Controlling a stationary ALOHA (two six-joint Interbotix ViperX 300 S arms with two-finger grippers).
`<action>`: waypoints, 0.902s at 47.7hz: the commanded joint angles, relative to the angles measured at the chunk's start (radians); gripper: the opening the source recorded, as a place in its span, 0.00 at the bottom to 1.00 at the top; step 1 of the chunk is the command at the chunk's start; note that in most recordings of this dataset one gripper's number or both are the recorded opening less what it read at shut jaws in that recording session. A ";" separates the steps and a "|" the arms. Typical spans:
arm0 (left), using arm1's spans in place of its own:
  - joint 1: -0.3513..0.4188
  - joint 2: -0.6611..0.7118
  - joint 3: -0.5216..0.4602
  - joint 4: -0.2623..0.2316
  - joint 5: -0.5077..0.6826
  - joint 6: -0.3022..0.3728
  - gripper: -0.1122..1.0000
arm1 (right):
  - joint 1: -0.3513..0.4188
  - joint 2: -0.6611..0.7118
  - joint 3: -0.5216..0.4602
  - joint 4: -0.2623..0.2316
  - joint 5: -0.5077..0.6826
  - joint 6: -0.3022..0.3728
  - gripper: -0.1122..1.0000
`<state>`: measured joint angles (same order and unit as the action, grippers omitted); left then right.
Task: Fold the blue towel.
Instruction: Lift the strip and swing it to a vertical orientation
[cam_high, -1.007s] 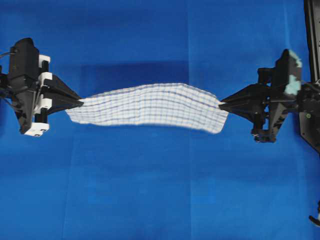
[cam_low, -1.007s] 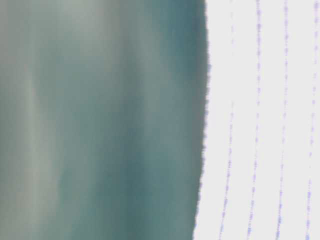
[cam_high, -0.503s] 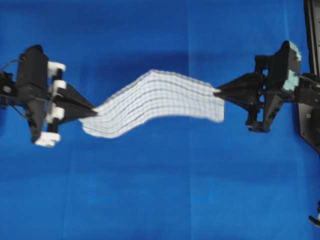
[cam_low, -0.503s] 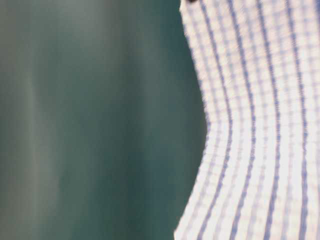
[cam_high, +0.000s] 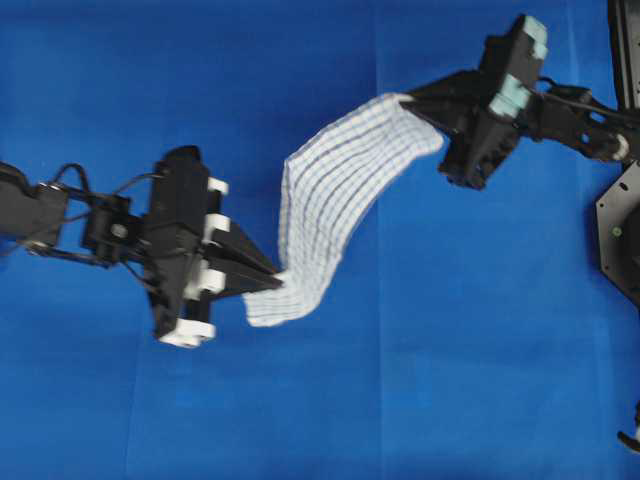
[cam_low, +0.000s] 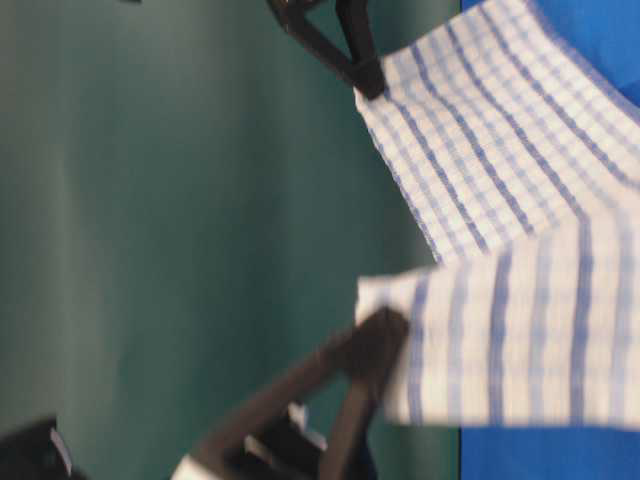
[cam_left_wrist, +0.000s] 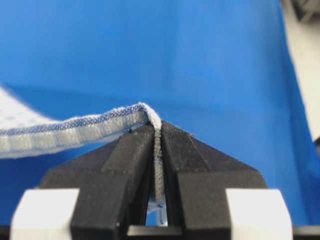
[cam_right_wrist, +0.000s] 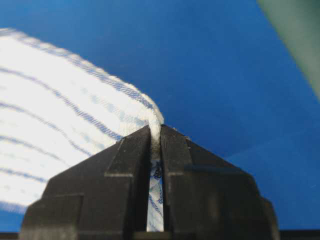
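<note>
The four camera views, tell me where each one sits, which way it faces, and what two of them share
Overhead: above, facing down; both arms hold the blue towel over the blue table covering.
Table-level: low, sideways, close to the cloth; dark jaw tips show.
Left wrist: along the left gripper, shut on a hem.
Right wrist: along the right gripper, pinching an edge.
Shared: both wrist views show the towel clamped.

Blue towel (cam_high: 335, 195) – white, thin blue check; table covering (cam_high: 450, 350) – solid blue
</note>
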<state>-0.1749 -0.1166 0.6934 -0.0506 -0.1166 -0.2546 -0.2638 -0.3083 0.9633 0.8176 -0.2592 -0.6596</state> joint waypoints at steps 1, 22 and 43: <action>-0.005 0.034 -0.061 -0.003 -0.025 -0.028 0.13 | -0.017 0.018 -0.049 -0.003 -0.005 -0.015 0.07; -0.009 0.249 -0.267 -0.029 -0.115 -0.115 0.13 | -0.083 0.158 -0.212 -0.005 -0.020 -0.100 0.07; -0.018 0.330 -0.328 -0.091 -0.273 -0.117 0.13 | -0.114 0.202 -0.264 -0.005 -0.018 -0.135 0.07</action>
<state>-0.1856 0.2194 0.3820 -0.1150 -0.3482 -0.3728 -0.3636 -0.0966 0.7225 0.8161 -0.2669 -0.7931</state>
